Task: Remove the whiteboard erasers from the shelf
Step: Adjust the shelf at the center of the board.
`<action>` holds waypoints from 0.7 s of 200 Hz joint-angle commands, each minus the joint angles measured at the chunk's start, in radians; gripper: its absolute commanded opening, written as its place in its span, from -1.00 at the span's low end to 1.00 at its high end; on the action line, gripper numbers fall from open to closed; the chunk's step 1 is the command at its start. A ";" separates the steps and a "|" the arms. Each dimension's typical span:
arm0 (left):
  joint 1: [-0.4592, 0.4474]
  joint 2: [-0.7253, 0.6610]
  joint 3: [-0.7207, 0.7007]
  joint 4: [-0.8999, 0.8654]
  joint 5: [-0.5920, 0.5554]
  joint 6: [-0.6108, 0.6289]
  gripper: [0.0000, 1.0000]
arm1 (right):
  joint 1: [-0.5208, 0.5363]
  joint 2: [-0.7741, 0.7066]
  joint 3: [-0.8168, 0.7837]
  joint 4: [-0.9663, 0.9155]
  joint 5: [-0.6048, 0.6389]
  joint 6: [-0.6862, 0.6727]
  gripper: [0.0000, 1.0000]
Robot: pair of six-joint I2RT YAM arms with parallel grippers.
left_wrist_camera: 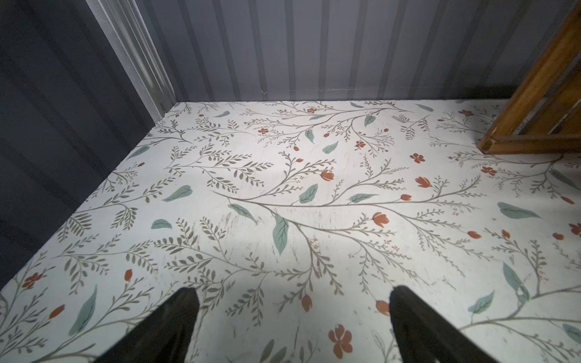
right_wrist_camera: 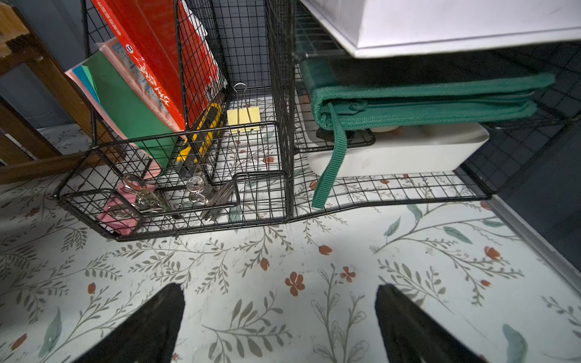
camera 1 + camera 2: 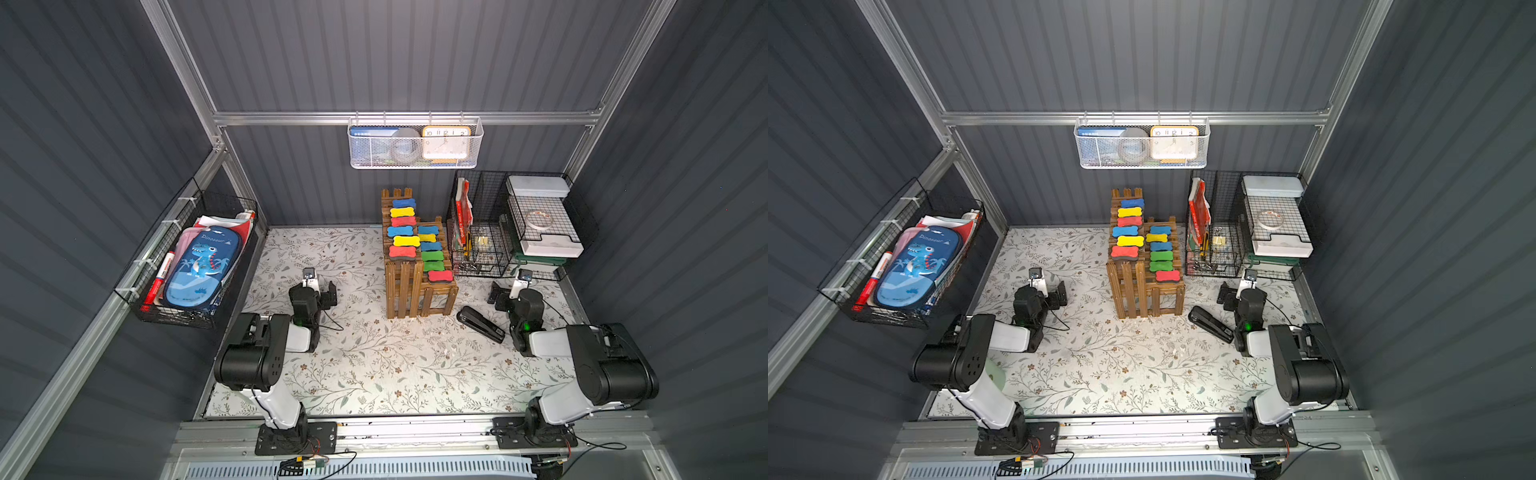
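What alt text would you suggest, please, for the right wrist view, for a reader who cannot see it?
The open right gripper hangs empty over the floral table, facing a wire organiser. It holds red and green folders, binder clips and a green fabric case; the shelf stands beside it.

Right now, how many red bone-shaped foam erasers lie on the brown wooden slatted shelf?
3. Upper tier: one red eraser third from back, another at front. Lower tier: one at front. None seems hidden.
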 commanded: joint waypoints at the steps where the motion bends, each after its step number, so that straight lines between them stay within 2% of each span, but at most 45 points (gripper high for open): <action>1: -0.001 -0.004 0.011 -0.003 -0.003 0.005 0.99 | -0.010 0.007 0.003 0.015 -0.022 -0.008 0.98; 36: -0.001 -0.004 0.011 -0.002 -0.004 0.005 0.98 | -0.025 0.005 0.009 0.003 -0.062 0.001 0.98; 140: -0.001 -0.004 0.012 -0.003 -0.004 0.006 0.98 | -0.028 0.003 0.008 0.001 -0.070 0.001 0.98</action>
